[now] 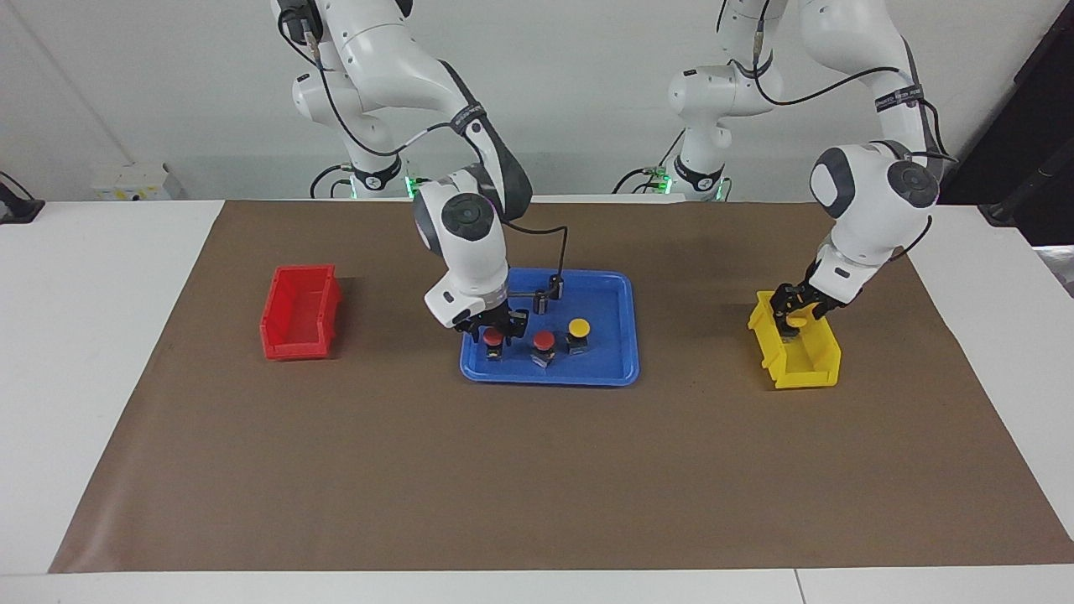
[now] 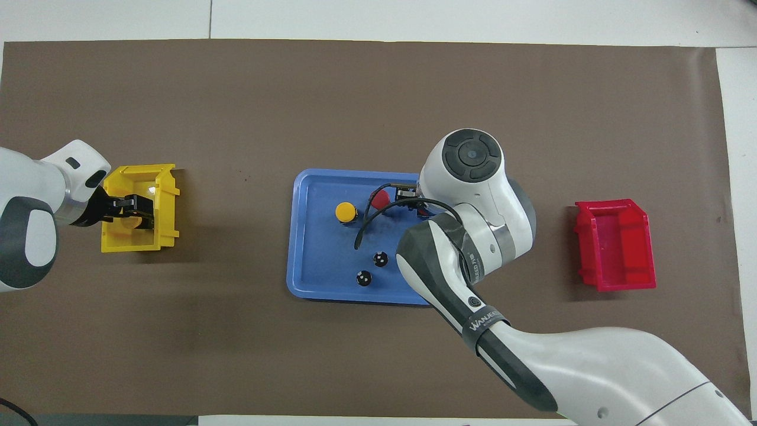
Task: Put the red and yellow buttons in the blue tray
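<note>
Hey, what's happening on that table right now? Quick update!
Right claw down in blue tray, around a red button. Left claw in yellow bin at a yellow button. Nothing in the way.

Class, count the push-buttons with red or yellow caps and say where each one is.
4. Two red buttons and one yellow button stand in the blue tray; the right gripper is at one red. A fourth, yellow, is at the left gripper over the yellow bin.

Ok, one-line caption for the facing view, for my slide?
Right gripper sets a red button in the blue tray; left gripper reaches into the yellow bin.
</note>
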Motion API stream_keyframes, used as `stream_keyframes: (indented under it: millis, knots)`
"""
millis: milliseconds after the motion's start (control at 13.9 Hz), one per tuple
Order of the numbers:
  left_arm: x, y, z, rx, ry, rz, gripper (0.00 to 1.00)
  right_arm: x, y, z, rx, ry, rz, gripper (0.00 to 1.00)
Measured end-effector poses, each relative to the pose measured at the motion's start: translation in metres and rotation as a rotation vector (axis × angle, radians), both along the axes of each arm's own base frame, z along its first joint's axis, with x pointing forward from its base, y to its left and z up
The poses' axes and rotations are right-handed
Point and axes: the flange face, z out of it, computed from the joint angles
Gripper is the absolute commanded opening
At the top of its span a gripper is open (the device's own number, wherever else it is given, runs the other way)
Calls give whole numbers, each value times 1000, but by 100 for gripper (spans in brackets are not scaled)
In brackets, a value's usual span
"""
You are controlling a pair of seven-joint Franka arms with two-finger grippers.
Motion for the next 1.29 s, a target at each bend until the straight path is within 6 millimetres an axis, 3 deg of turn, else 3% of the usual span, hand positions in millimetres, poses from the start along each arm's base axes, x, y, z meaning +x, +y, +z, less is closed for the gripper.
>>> stream_keyframes:
  millis: [144, 359, 502, 789, 861, 933, 1148, 1292]
  knots:
    - [1, 1, 0, 0, -9, 1, 73, 16, -19, 35, 21, -56, -37, 100]
    - [-1, 9, -4, 0, -9, -3, 71, 33, -89, 114, 23, -86, -117, 100]
    - [-2, 14, -7, 1, -23, -6, 62, 29, -143, 159, 7, -58, -93, 100]
    - [-3, 13, -10, 1, -23, -8, 57, -1, -246, 227, -9, -10, -12, 100]
    - [-4, 13, -11, 1, -21, -9, 24, -9, -273, 241, -9, -1, 15, 100]
    - [-5, 12, -12, 1, -19, -10, 3, -15, -299, 253, -7, 7, 38, 100]
    - [-4, 10, -10, 1, -21, -14, 1, -24, -358, 266, -31, 24, 92, 100]
    - [5, 4, 14, -2, 2, -26, 1, -29, -384, 263, -29, 40, 93, 100]
